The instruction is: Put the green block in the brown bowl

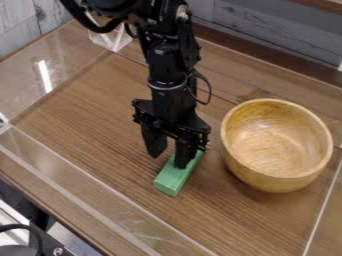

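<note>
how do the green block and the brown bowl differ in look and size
The green block is bright green, while the brown bowl is light brown. The green block is a small, flat bar, whereas the brown bowl is round, deep and much wider. The gripper is over the green block; the brown bowl has nothing over it. Both sit on the wooden table.

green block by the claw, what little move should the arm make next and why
Probably lower the claw a touch with its fingers astride the green block, then close. The fingers look spread over the block's far end, and the block lies on the table beside the brown bowl, not in it.
</note>
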